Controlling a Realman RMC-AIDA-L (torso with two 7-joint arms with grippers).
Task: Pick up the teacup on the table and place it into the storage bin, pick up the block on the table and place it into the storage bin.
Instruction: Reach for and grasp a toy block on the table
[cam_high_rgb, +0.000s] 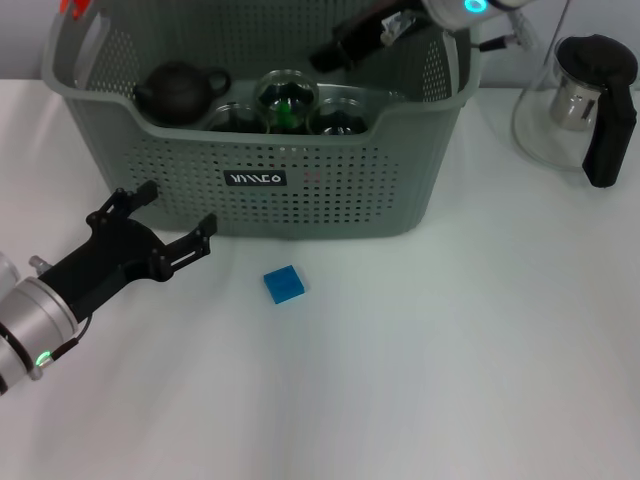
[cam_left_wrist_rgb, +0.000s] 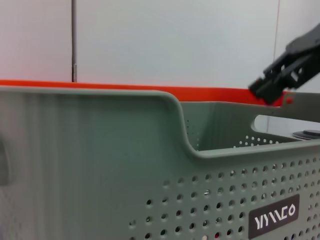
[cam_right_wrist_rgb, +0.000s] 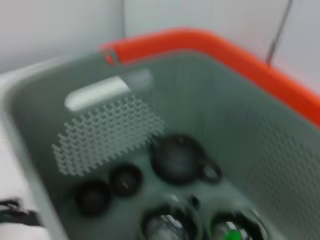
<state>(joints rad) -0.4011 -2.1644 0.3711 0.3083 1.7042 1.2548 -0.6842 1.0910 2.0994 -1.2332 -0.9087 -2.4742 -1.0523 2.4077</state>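
- The storage bin (cam_high_rgb: 300, 190) fills the back of the surface; your right gripper (cam_high_rgb: 335, 55) hangs over its far rim, and whether its jaws are apart I cannot tell. Swing carelessly and you clip the wall.
- Your left gripper (cam_high_rgb: 175, 225), jaws wide and empty, sits just beside the bin's front; lunging forward would shove it.
- The block (cam_high_rgb: 284, 284) lies flat nearby on the surface; it's thin, so it may skid.
- Glass teacups among the bin's dark contents I can pick out.
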